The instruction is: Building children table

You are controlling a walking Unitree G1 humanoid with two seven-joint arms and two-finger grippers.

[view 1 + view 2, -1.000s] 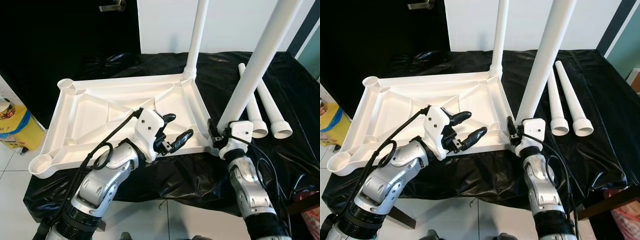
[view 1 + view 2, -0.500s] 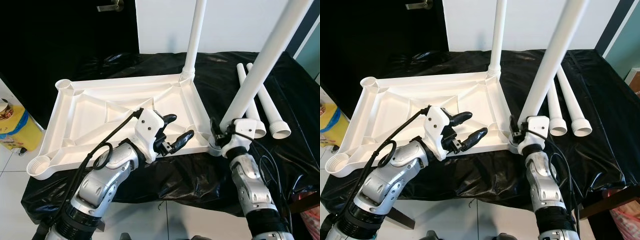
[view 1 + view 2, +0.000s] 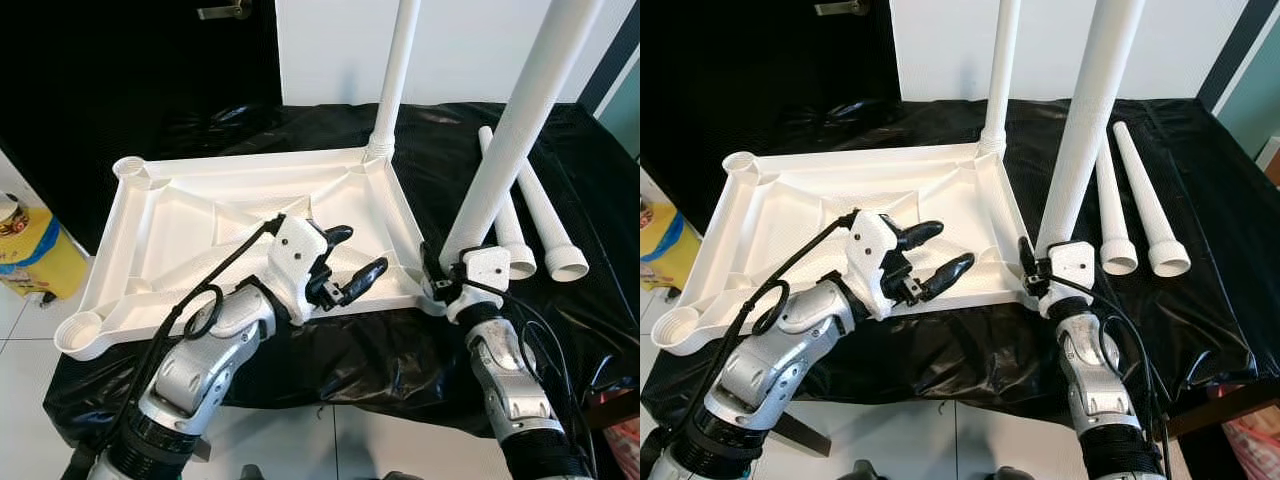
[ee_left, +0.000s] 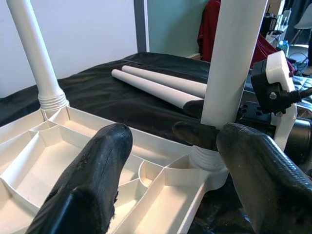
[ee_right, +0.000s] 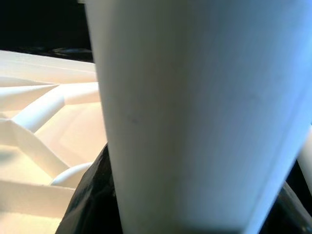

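Note:
The white table top point(image 3: 200, 210) lies upside down on a black-covered table. One white leg point(image 3: 395, 80) stands upright in its far right corner socket. My right gripper point(image 3: 440, 280) is shut on the base of a second leg point(image 3: 510, 140), which stands slightly tilted at the near right corner socket point(image 4: 207, 158). This leg point(image 5: 195, 112) is close up in the right wrist view. My left gripper point(image 3: 362, 250) hovers open over the top's near edge, just left of that corner, its fingers point(image 4: 92, 170) wide apart and holding nothing.
Two loose white legs point(image 3: 545, 215) lie side by side on the black cloth point(image 3: 600, 300) to the right. Empty sockets sit at the top's left corners point(image 3: 80, 335). A yellow container point(image 3: 30, 250) stands on the floor at the left. Behind is a dark door.
The leg in my right gripper leaned further right, then swung back to stand more upright at the near right corner. My left gripper has hardly moved.

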